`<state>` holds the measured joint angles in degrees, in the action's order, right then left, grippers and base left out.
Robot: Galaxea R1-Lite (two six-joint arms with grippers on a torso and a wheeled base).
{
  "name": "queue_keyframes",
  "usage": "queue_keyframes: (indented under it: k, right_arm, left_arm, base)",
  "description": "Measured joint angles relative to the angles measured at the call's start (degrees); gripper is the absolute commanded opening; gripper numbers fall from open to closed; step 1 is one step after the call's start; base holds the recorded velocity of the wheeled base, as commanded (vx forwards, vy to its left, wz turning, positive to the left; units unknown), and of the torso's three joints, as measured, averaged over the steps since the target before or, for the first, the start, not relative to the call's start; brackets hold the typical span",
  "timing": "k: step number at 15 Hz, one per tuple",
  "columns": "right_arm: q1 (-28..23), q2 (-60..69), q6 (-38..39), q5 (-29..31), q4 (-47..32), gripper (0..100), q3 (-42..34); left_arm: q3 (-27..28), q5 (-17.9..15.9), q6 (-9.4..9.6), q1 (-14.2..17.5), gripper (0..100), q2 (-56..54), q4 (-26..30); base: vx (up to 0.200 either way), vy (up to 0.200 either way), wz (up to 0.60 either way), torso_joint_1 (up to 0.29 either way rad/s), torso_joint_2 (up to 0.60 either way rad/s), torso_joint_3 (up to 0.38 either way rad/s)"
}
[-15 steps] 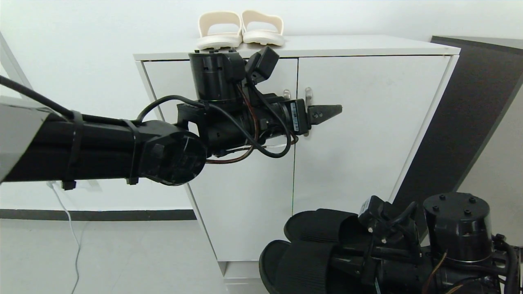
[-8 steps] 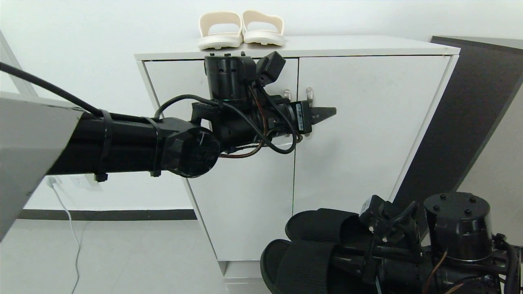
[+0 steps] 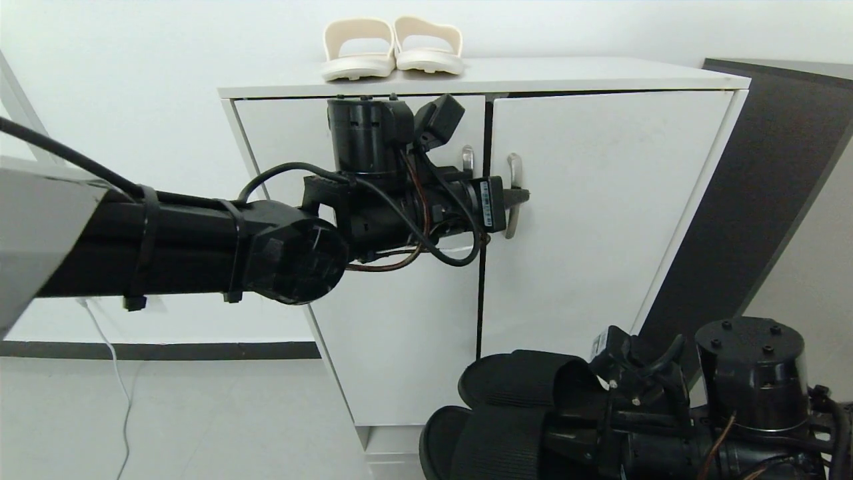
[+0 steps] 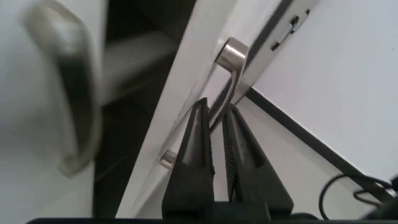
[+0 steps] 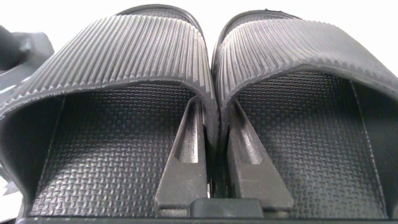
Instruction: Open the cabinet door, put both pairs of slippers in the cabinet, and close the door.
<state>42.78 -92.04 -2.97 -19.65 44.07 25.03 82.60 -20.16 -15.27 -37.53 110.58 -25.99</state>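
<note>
Grips the handle point(image 3: 512, 217) of the right door point(image 3: 600, 213) with the left hand point(image 3: 520, 197), fingers pressed together on the curved metal bar. From the left wrist, shows as the left hand point(image 4: 214, 111) pinching the handle point(image 4: 231, 55) just below its upper mount. Gets there on an arm stretched level across the left door point(image 3: 393, 333), in front of that door's own handle point(image 3: 468, 159). Holds the right door slightly ajar, with a narrow dark gap point(image 3: 481, 287) down between the two doors and along the right door's top edge.

Carries the black slippers point(image 3: 513, 400) in the right hand point(image 5: 214, 118), low in front of the cabinet point(image 3: 600, 75) and below the right door. Clamps them as a pair: one finger inside each slipper, with the two adjoining inner side walls squeezed between. Holds them side by side, ribbed straps point(image 5: 149, 56) uppermost, pebbled footbeds beneath.

On the cabinet's top, toward its left end: the cream slippers point(image 3: 393, 47), side by side against the white wall, above the left hand and well apart from the right.

Farther out: a white cable point(image 3: 120, 400) down the wall and onto the grey floor left of the cabinet, and a dark panel point(image 3: 753, 200) just beside its right flank.
</note>
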Motion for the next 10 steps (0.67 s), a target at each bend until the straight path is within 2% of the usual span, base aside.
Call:
queue_keyframes:
  k: [10]
  right_arm:
    - [0.82,1.28,-0.50,-2.38,0.02,0,-1.85]
  left_arm:
    - [-12.04,0.05,0.00,-5.22,0,-12.00,-0.12]
  base:
    - [0.000,0.000,0.00,0.000,0.00,0.000]
